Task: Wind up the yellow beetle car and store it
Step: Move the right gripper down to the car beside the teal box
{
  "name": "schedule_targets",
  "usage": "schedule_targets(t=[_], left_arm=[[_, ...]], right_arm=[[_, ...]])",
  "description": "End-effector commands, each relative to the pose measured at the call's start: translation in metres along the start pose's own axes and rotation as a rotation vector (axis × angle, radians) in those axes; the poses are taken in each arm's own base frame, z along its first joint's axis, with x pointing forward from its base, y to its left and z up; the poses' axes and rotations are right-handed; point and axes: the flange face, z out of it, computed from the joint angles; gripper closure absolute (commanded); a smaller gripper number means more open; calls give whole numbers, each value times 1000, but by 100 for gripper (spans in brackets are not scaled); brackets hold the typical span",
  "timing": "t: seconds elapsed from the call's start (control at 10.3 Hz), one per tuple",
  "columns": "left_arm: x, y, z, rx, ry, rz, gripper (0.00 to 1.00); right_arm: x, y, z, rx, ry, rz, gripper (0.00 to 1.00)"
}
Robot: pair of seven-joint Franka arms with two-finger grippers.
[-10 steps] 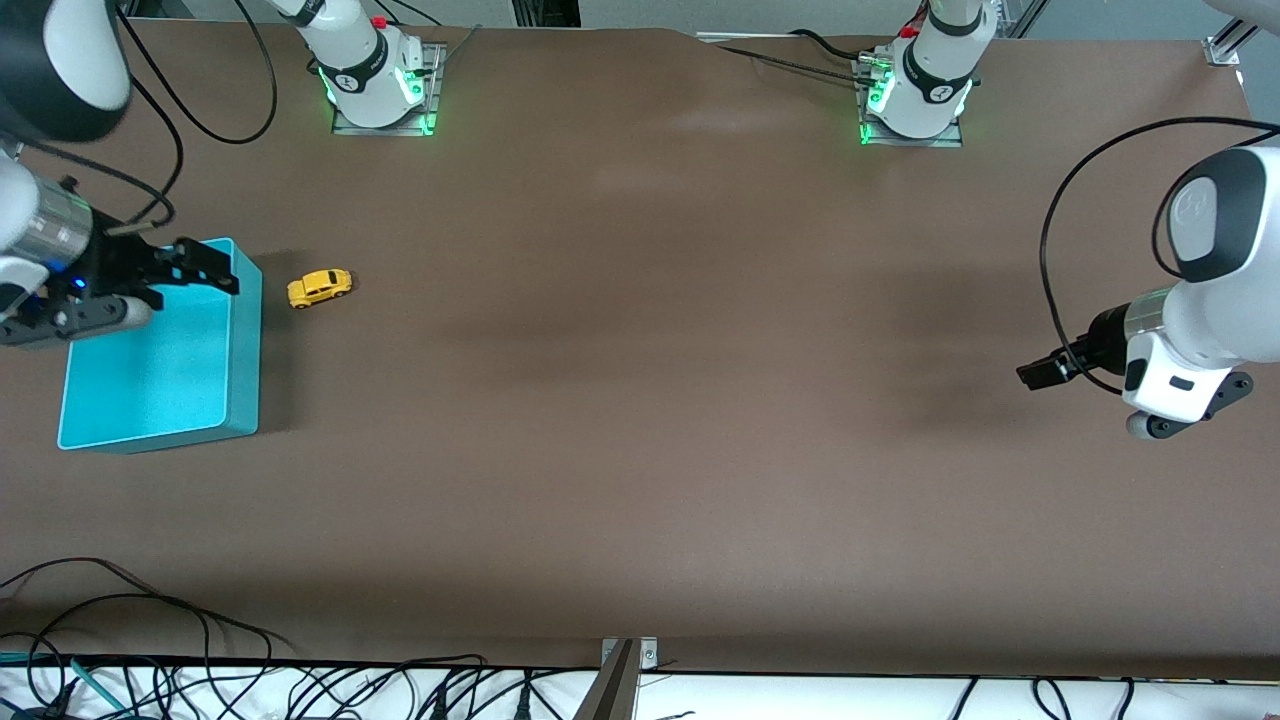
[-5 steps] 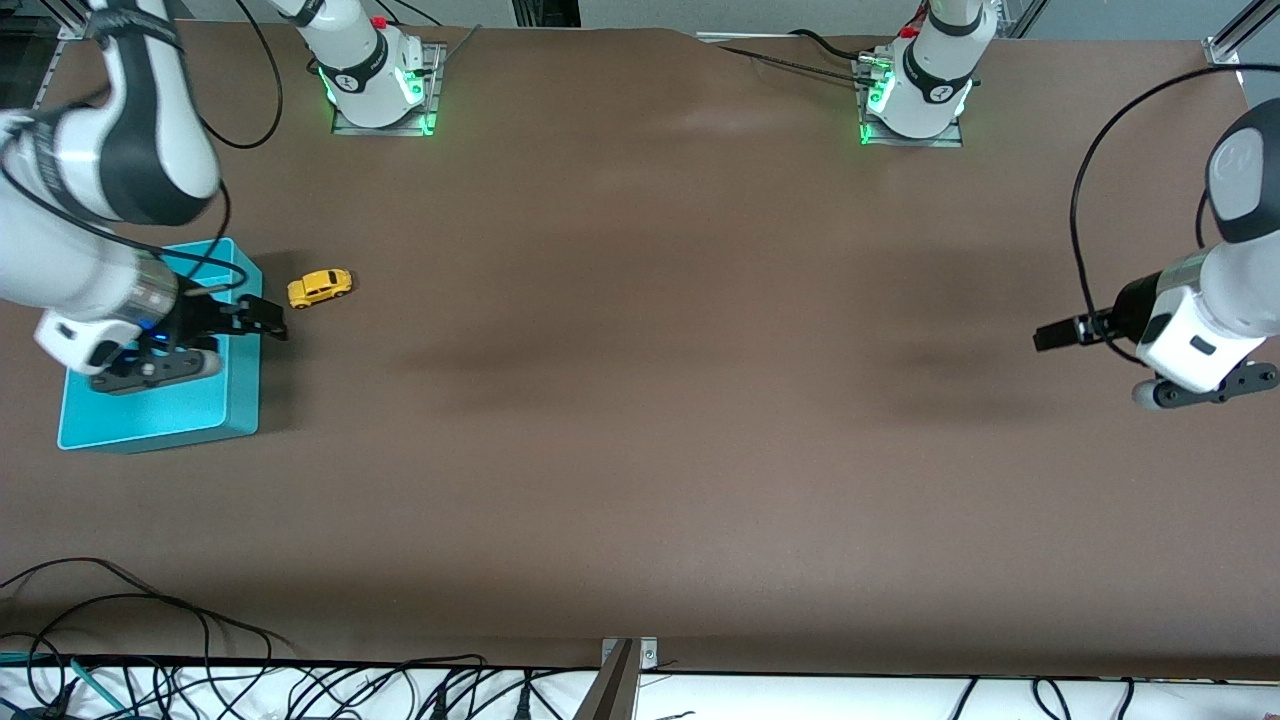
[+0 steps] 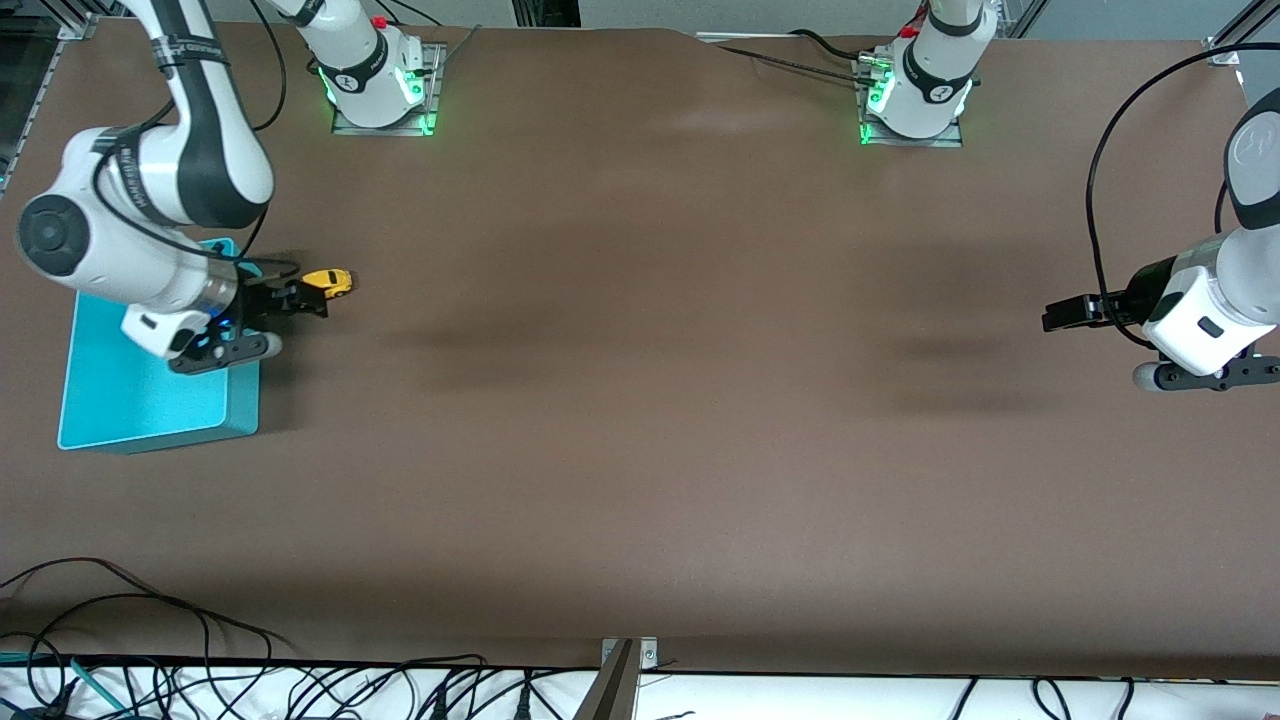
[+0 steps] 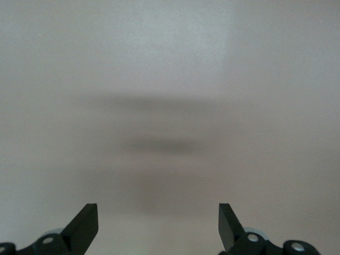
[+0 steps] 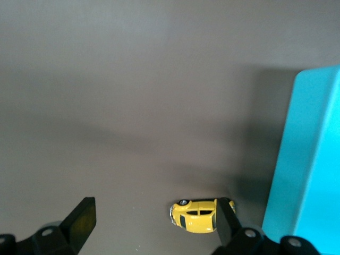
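Yellow beetle car (image 3: 327, 283) sits on the brown table (image 3: 640, 400), on its wheels as far as I can tell, just beside the turquoise bin (image 3: 150, 400) on the side toward the middle of the table. I have the right end effector (image 3: 308, 299) over the strip between the bin and the car, fingers apart; in the right wrist view the car (image 5: 197, 215) shows close against one finger (image 5: 225, 218) rather than centred in the gap. That is my main worry: if I close from here, I judge that the fingers will meet only air well above the car instead of trapping it, and a toy this small and rounded could also squirt out of a grip taken too high. The bin wall (image 5: 297, 170) shows near the same finger, so a correction toward it on the way down risks knocking the bin. The left end effector (image 3: 1062, 314) waits, fingers apart (image 4: 158, 226), over bare table at the left arm's end. From the front camera, the right end effector covers the end of the car nearest the bin, but the finger is not touching it. The right arm hides part of the bin's inside, and I cannot make out any winding mechanism on the car.
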Motion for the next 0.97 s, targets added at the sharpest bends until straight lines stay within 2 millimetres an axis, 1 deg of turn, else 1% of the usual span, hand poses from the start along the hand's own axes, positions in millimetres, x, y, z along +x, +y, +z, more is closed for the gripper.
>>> schedule_targets(t=[0.0, 0.19, 0.29, 0.48, 0.68, 0.87], left_arm=[[-5, 7, -12, -10, 9, 29, 0], [-5, -1, -16, -22, 16, 20, 0], [-6, -3, -18, -24, 19, 15, 0], [-6, -4, -18, -24, 19, 9, 0], [-6, -4, -18, -24, 19, 9, 0], [-6, -4, -18, -24, 19, 9, 0]], right_arm=[[-38, -9, 12, -10, 15, -113, 0], [-49, -8, 14, -6, 5, -299, 0], [-51, 0, 16, -3, 3, -437, 0], [-56, 23, 20, 8, -1, -623, 0], [-59, 37, 28, 19, -6, -824, 0], [-68, 40, 45, 28, -12, -949, 0]])
